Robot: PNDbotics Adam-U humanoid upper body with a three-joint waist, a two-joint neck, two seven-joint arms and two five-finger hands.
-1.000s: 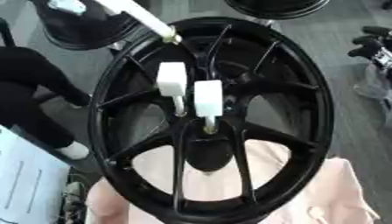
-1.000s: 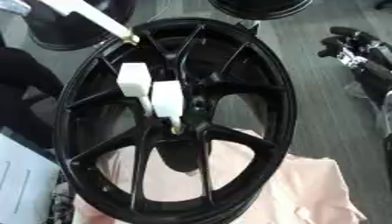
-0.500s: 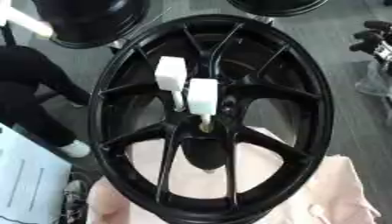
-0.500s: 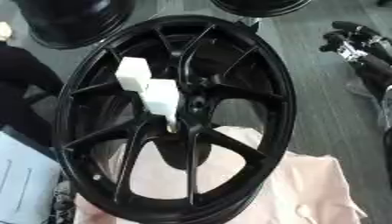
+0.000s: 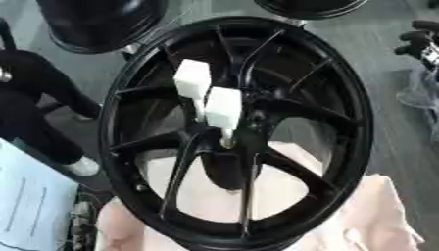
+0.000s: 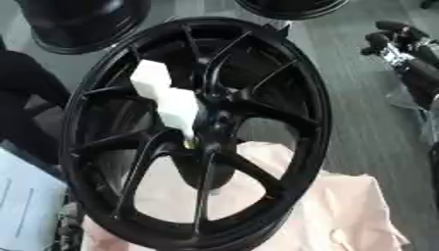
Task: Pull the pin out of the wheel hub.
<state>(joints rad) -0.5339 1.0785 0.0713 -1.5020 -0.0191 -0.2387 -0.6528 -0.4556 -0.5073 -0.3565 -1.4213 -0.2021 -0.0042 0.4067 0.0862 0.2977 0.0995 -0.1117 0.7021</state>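
A: We log the wheel hub as a black spoked rim, tilted, filling the middle of both eye views. Its lower edge rests on a pale pink cloth that spreads toward the near right corner.

B: And the pin?

A: Two white blocks sit over the centre of the hub, one higher and to the left, the other lower and just beside it. Under the lower block a thin stem with a yellowish tip reaches the hub's centre. We take that stem as the pin; it is not yet out. Whether the two blocks are joined, we cannot tell.

B: Hands?

A: The right hand shows near the far right edge, dark fingers with a silvery part, well apart from the hub. It is open; it touches nothing of the task. The left hand shows in neither view.

B: Surroundings?

A: Two more black rims at the far edge: one at the far left corner, one cut off at the top. A person's dark trouser leg and white shoe stand at the left. A white sheet lies at the near left corner. The surface under all this is grey.
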